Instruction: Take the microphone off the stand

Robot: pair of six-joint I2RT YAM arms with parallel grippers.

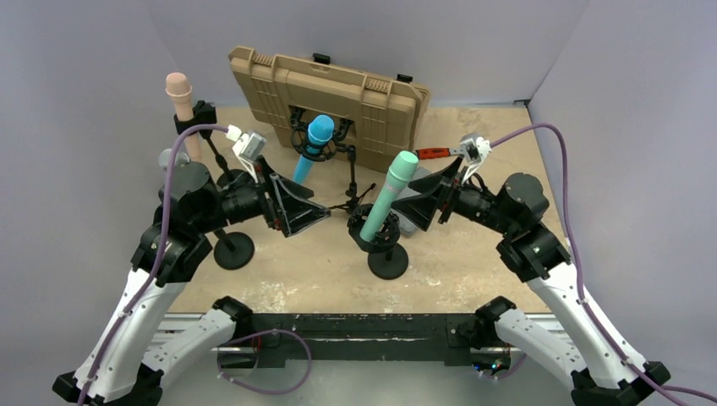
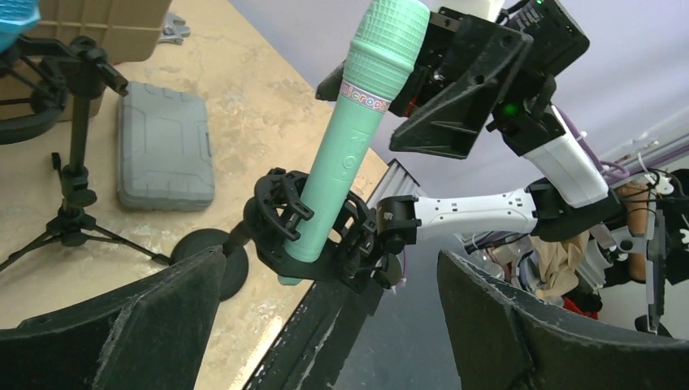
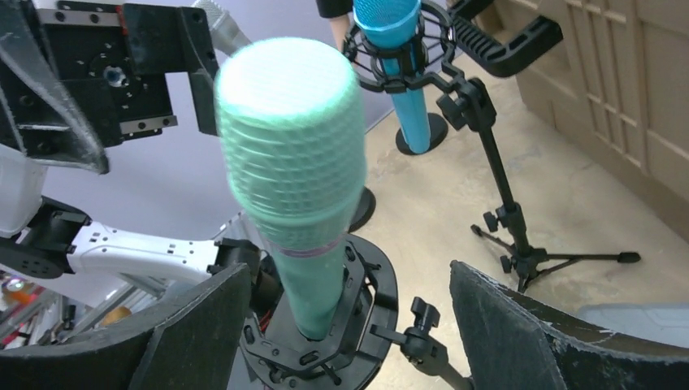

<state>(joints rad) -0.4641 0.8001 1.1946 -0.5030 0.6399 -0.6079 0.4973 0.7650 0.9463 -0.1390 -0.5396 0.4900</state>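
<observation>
Sitting in its stand, the mic is not out yet — the left gripper and right gripper are open beside it, holding nothing.

A robotics lab cell: grey partition walls box in a worn tabletop, left arm and right arm bolted to its black rail.

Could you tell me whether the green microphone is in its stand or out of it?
In. The green microphone passes through the black ring mount, its lower end poking out beneath.
</observation>
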